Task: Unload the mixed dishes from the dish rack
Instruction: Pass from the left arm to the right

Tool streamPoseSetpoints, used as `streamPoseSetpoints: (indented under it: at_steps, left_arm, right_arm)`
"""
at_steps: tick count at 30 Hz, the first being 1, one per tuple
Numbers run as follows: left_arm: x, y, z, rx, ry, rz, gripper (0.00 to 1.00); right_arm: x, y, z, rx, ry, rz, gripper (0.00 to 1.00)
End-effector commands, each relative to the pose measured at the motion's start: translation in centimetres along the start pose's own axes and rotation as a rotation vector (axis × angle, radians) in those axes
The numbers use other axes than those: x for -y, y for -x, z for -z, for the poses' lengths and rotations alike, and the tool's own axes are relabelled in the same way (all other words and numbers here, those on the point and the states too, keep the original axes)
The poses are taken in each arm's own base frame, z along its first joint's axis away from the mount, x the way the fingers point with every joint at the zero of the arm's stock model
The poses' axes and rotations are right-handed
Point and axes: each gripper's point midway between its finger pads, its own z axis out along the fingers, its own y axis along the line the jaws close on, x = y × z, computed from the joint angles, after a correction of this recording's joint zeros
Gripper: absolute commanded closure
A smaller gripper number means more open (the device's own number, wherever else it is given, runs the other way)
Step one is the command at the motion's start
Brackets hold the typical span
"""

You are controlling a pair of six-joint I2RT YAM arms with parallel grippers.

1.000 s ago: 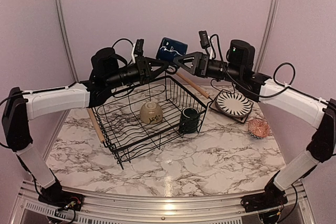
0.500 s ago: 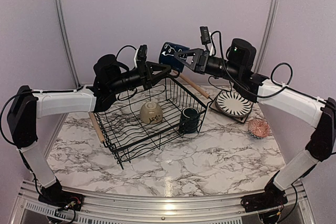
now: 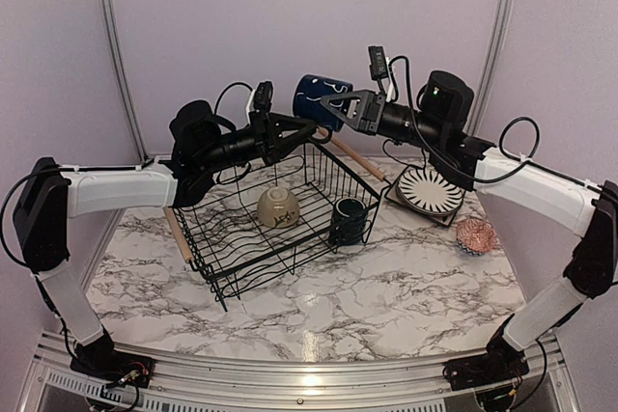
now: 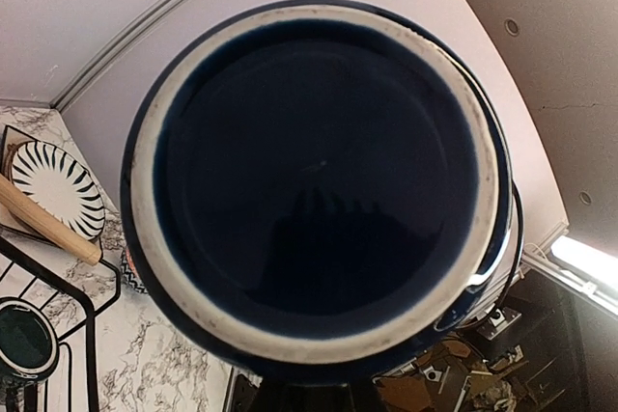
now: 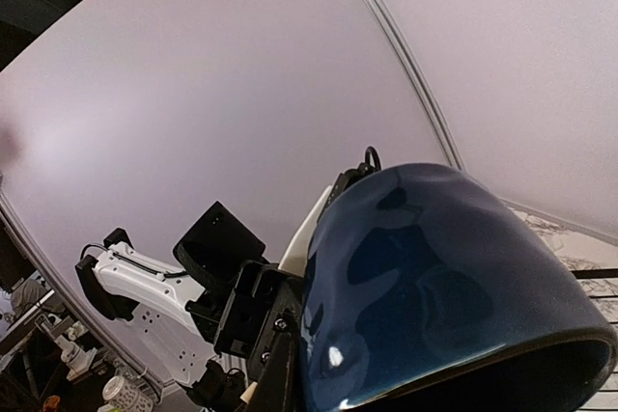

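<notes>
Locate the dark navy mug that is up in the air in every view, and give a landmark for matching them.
Top external: the dark navy ceramic mug sits top centre, aloft.
Left wrist: its round base fills the frame.
Right wrist: its glossy side is at lower right.
Landmark: the black-and-white striped round plate, at the left edge in the left wrist view; not in the right wrist view.

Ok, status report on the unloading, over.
Right gripper shut on navy mug, aloft near dish rack. Left gripper close by its base, state unclear. Cream bowl sits in rack.
</notes>
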Motion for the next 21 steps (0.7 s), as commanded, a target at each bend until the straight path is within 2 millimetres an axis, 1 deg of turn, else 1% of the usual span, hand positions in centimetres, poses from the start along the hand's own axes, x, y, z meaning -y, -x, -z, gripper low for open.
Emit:
streamPoseSetpoints:
  at_steps: [1,4,7,8,11,15,17,18,20,21]
  left_arm:
    - [1.8,0.6,0.1,0.018,-0.058,-0.095,0.89]
    - [1.9,0.7,0.3,0.024,-0.048,-0.116,0.72]
    - [1.7,0.9,0.7,0.032,-0.014,-0.153,0.51]
    - [1.7,1.0,0.8,0.034,-0.003,-0.167,0.46]
    - [1.5,1.0,1.2,0.029,0.038,-0.206,0.37]
    - [1.2,1.0,1.5,0.014,0.096,-0.252,0.24]
    - [1.0,1.0,1.7,0.008,0.128,-0.276,0.16]
    - [0.8,1.0,1.8,0.004,0.148,-0.288,0.14]
    - [0.5,1.0,2.0,-0.006,0.185,-0.313,0.12]
    - [0.5,1.1,2.0,-0.012,0.198,-0.336,0.11]
  right_arm:
    - [-1.4,2.2,0.9,0.074,-0.006,0.048,1.0]
    - [-1.7,2.7,1.5,0.095,-0.017,0.071,1.0]
    - [-2.0,3.5,2.4,0.117,-0.055,0.111,1.0]
    - [-2.1,3.8,2.8,0.129,-0.079,0.131,1.0]
    - [-2.1,5.1,4.4,0.166,-0.172,0.197,1.0]
    - [-2.2,6.5,7.2,0.23,-0.297,0.274,1.0]
    - [-1.5,7.0,9.0,0.26,-0.398,0.296,1.0]
    - [-1.0,7.6,10.3,0.288,-0.471,0.308,1.0]
    - [1.0,7.7,12.3,0.293,-0.634,0.318,1.0]
    - [2.4,7.2,13.5,0.263,-0.737,0.314,1.0]
